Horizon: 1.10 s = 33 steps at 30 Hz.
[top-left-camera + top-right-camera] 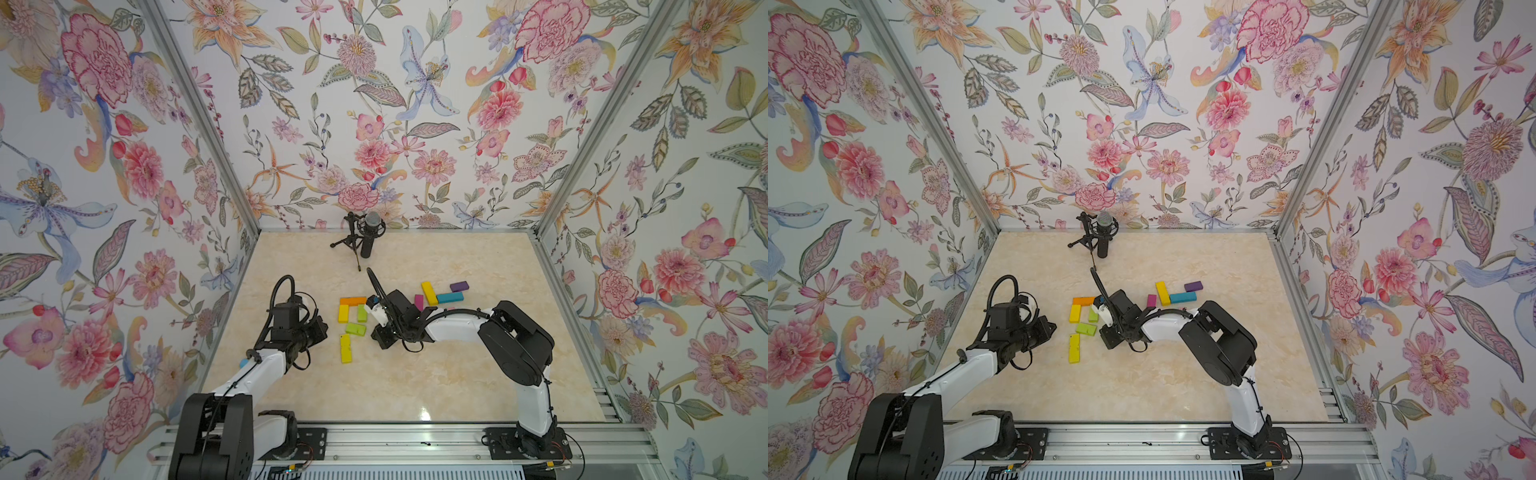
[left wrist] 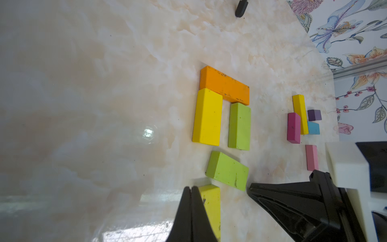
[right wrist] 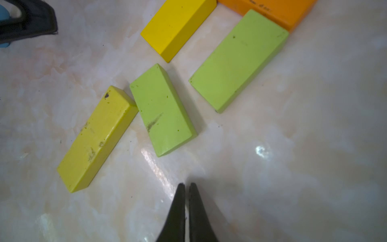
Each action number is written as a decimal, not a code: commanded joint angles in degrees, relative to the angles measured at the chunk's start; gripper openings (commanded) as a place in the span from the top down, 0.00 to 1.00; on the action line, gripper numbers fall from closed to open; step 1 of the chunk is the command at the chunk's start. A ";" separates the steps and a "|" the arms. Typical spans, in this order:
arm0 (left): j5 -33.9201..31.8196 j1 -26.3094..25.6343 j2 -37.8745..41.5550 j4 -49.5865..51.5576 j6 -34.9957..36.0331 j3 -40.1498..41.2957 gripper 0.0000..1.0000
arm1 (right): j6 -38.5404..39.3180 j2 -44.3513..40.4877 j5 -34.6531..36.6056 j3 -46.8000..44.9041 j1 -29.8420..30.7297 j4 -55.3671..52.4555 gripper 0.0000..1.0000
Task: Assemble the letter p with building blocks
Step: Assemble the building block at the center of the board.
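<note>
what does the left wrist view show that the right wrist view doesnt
Left wrist only: the spare magenta block, purple block, teal block, pink block and second long yellow block. Right wrist only: the full length of the stem's long yellow block. Both: the orange block, short yellow block, straight lime green block and tilted lime green block.

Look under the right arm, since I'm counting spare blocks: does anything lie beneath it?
Yes: a pink block lies flat beneath the right arm, clear in the left wrist view. In both top views the arm covers nearly all of it and part of the magenta block.
</note>
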<state>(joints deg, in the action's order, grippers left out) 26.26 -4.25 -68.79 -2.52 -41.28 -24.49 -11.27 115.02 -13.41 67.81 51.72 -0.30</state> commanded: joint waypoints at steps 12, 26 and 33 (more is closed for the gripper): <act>0.81 -5.01 -7.83 -5.30 -0.86 -2.80 1.00 | -4.01 2.40 -0.75 1.84 3.10 1.28 0.93; 1.26 -6.39 -15.16 -8.41 -0.91 -4.95 1.00 | -4.29 5.75 -0.73 4.52 1.93 1.27 0.93; 1.08 -7.08 -16.48 -8.38 -0.97 -5.92 1.00 | -4.12 5.75 -0.62 4.55 1.26 1.31 0.93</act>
<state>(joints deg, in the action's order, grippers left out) 26.83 -10.66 -84.68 -10.33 -42.06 -29.10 -14.87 119.00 -14.59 71.90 53.52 2.44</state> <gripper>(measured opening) 0.050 0.074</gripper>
